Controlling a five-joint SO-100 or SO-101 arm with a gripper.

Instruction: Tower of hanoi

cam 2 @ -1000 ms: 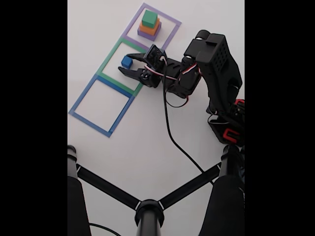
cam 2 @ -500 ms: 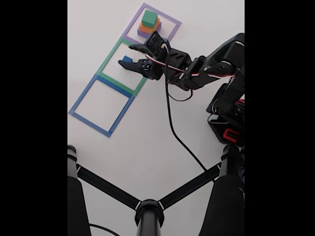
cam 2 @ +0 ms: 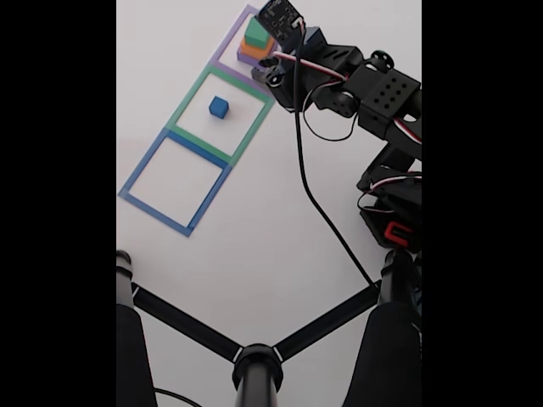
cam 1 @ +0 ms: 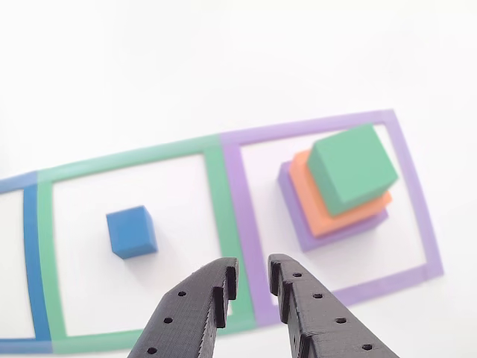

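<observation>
Since the earlier frame your arm has swung away from the blue cube point(cam 2: 219, 107) and up toward the stack, leaving that cube alone inside the green tape square point(cam 2: 188, 114). From the fixed view, the gripper head sits over the purple tape square point(cam 2: 227, 47), covering at most the right edge of the stack; most of the green block point(cam 2: 253, 32) and parts of the orange and purple blocks are in plain view, and you cannot judge the finger gap from this angle. From the other view, the gripper point(cam 1: 253, 276) shows its two black fingers slightly apart and holding nothing, poised over the border between the squares. The green block point(cam 1: 352, 168) rests on the orange block point(cam 1: 339, 210), which rests on the purple block point(cam 1: 313, 227). To lift the green block cleanly, you would likely spread the fingers wider, centre over it, and grip only its sides. The fingers' bases are cut off at the frame bottom.
</observation>
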